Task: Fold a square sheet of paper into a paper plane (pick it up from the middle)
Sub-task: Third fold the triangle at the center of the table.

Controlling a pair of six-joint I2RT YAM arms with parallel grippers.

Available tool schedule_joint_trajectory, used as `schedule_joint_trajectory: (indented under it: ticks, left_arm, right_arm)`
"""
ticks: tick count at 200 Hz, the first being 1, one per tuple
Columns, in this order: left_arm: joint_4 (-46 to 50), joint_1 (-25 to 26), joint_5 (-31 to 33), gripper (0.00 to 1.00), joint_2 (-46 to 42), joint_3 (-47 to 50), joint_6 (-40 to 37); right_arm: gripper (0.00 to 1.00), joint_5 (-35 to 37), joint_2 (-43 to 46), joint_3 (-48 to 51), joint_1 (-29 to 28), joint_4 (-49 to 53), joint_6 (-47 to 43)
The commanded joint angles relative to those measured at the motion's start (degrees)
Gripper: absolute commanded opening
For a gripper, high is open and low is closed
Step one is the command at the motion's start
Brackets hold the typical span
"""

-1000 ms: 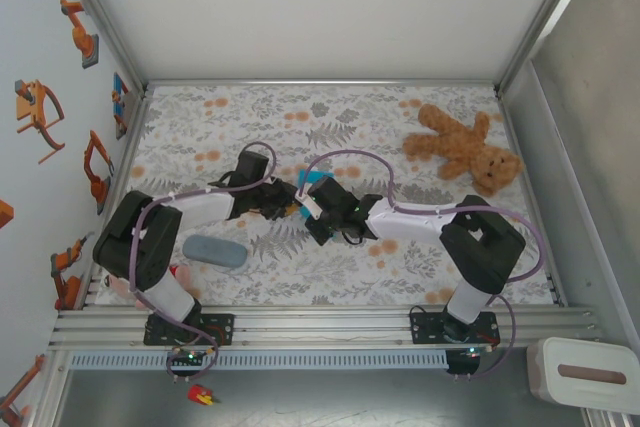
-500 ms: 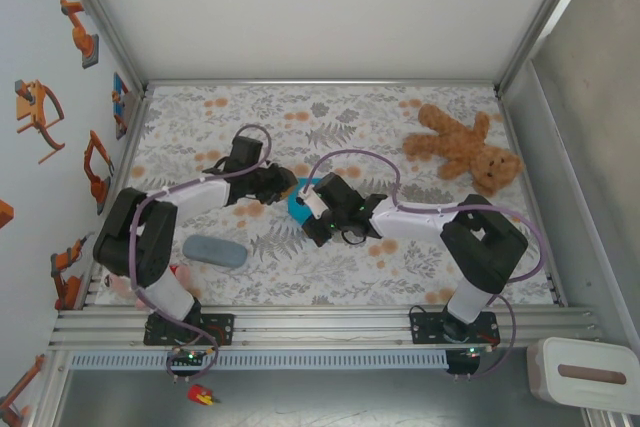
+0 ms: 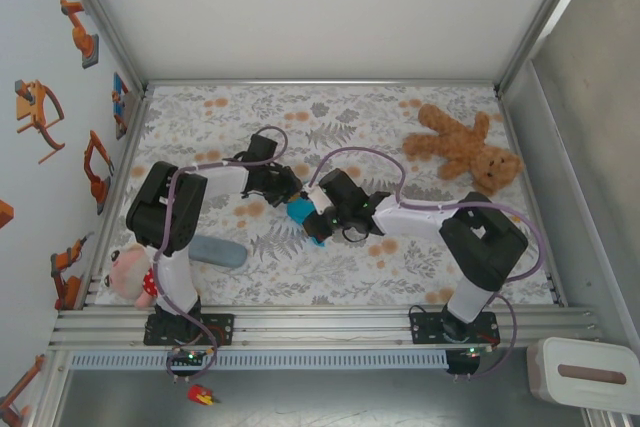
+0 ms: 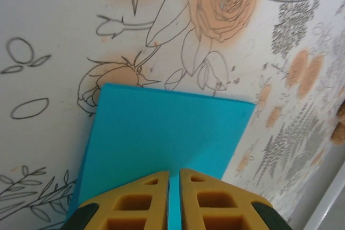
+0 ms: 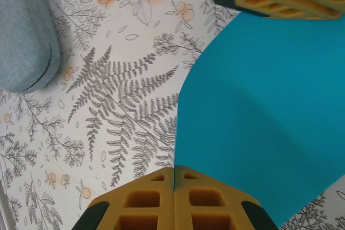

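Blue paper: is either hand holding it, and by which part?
Only the right hand. The left hand is still closing over the blue paper; the right hand pinches one edge.

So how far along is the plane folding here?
Done: the square sheet of paper is gripped, with the right gripper shut on its edge and the left gripper still closing. In hand: the sheet bows between them. Left: the folding; no pointed plane shape shows yet.

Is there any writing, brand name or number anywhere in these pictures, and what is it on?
None can be read. The turquoise paper is plain, the floral tablecloth bears only flowers and ferns, the wall stickers are wordless pictures of orange robot arms, and the white box shows no readable label.
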State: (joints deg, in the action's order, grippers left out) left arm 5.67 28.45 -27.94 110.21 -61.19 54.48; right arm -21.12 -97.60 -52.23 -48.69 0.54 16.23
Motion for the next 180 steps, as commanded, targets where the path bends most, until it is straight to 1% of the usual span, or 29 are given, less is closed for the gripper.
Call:
schedule_joint_trajectory:
  ticks: [1, 82, 180]
  left_arm:
    - [4.76, 0.28, -0.44, 0.11, 1.53, -1.21, -4.01]
    - [7.29, 0.21, -1.22, 0.09, 2.98, -2.35, -6.58]
    - [7.88, 0.19, -2.46, 0.05, 3.68, -3.21, -8.16]
  right_arm:
    - [0.0, -1.81, -1.83, -0.33, 1.19, -0.8, 2.45]
    - [0.0, -0.17, -5.06, -2.03, 4.17, 1.36, 6.38]
    - [0.0, 1.22, -6.64, -4.5, 4.6, 3.42, 6.37]
